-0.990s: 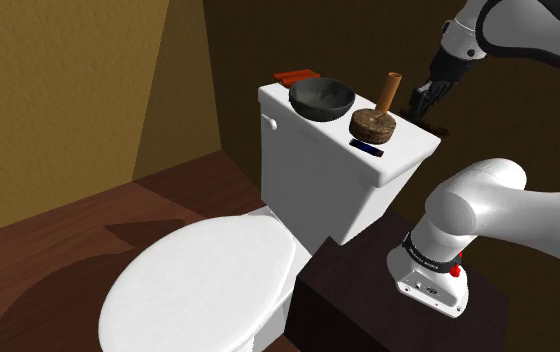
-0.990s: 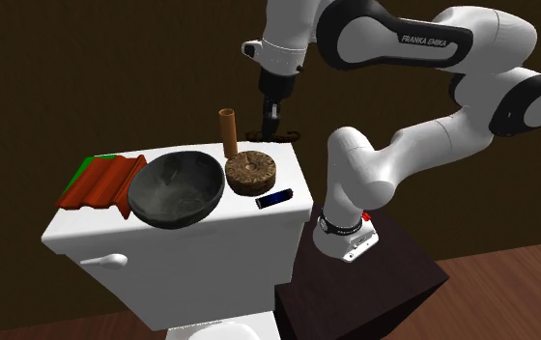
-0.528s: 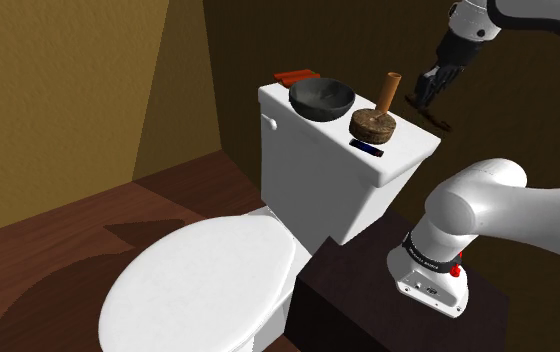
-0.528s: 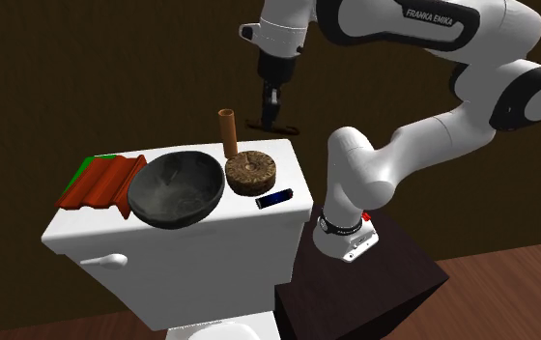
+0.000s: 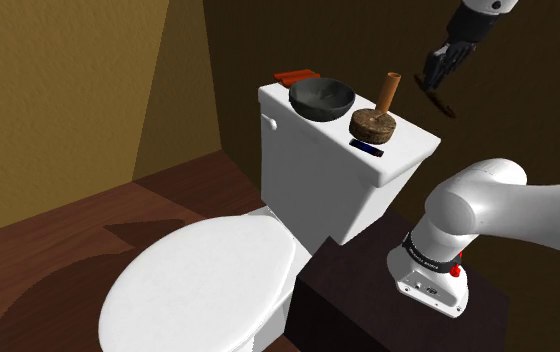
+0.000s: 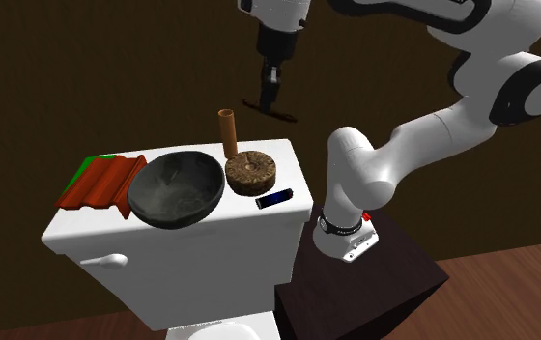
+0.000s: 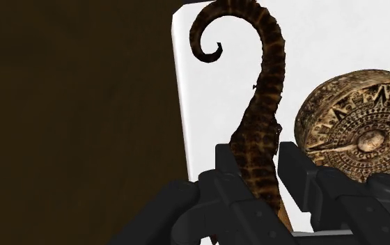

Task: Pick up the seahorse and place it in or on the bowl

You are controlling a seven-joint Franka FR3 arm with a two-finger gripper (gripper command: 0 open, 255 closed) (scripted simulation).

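Carrying the seahorse (image 7: 260,104): the gripper (image 6: 270,89), clamped on its dark scaly body, holds it in the air above the toilet tank (image 6: 85,232), well apart from the dark bowl (image 6: 175,188). The transport step appears in hand; the next move calls for travel past the carved brown disc (image 6: 249,172) to the bowl, then release.

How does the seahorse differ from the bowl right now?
The seahorse is slim, brown and curl-tailed; the bowl is wide, round and dark grey. The seahorse hangs in the air, clasped in the jaws; the bowl sits on the toilet tank lid. The bowl is much the bigger. Shared: both look dark against the white lid.
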